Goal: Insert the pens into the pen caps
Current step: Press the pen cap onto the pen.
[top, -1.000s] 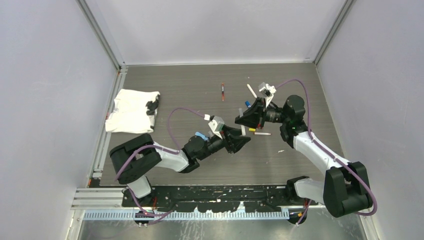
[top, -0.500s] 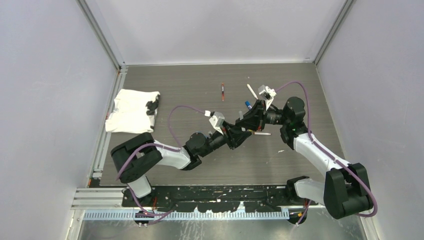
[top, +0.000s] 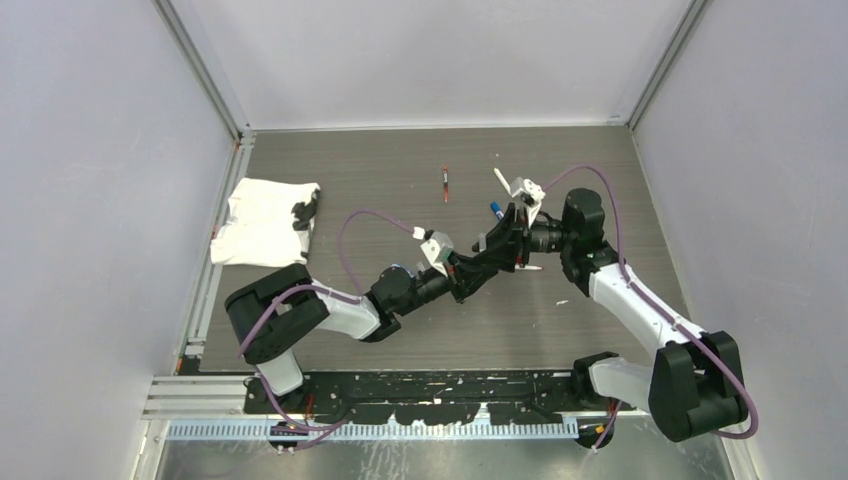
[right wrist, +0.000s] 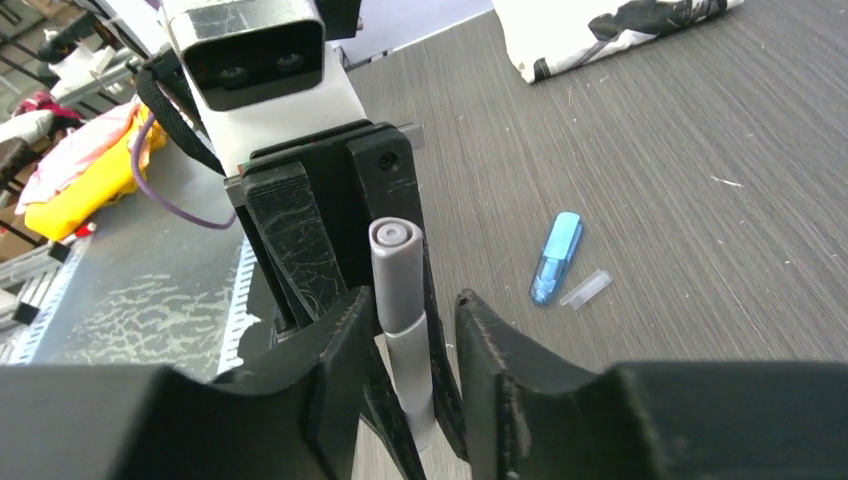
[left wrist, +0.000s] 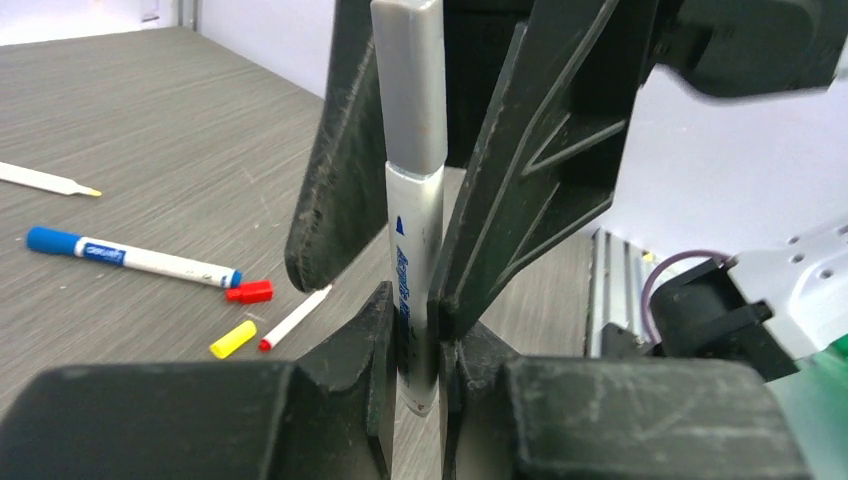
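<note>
A white-barrelled pen with a grey cap pushed onto its end stands upright between both grippers. My left gripper is shut on the pen's lower end. My right gripper stands around the capped end with its jaws apart and a gap beside the barrel. In the top view the two grippers meet nose to nose at mid-table, hiding the pen. On the table lie a blue-capped pen, a red-tipped pen, a yellow-tipped pen, a red cap and a yellow cap.
A white cloth lies at the left of the table. A light-blue oblong piece and a small clear tube rest near the left arm. A red-ended pen and a white pen lie toward the back.
My left gripper has moved up to the right gripper and shut on the pen's lower end. The right gripper's jaws have parted from the pen.
</note>
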Tool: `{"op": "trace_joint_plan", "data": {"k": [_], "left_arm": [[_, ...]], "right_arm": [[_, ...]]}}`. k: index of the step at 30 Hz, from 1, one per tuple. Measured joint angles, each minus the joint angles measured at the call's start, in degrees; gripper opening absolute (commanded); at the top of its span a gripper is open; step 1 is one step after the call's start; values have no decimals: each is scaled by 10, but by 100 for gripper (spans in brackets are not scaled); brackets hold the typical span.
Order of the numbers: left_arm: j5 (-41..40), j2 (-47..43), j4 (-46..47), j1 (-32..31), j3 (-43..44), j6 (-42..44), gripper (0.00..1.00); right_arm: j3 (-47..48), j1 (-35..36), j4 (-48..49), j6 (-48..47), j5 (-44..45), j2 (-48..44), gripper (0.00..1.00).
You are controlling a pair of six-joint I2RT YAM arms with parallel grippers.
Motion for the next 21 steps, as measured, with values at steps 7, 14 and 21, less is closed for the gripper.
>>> {"op": "trace_joint_plan", "data": {"k": [7, 14, 21], "left_arm": [[11, -21, -7, 13, -30, 45, 0], [45, -46, -18, 33, -58, 85, 1], [81, -57, -41, 35, -96, 157, 0]], "right_arm": [[136, 2, -403, -317, 5, 1, 71], [170, 2, -637, -523, 35, 1, 80], [186, 3, -729, -596, 69, 16, 81]]}}
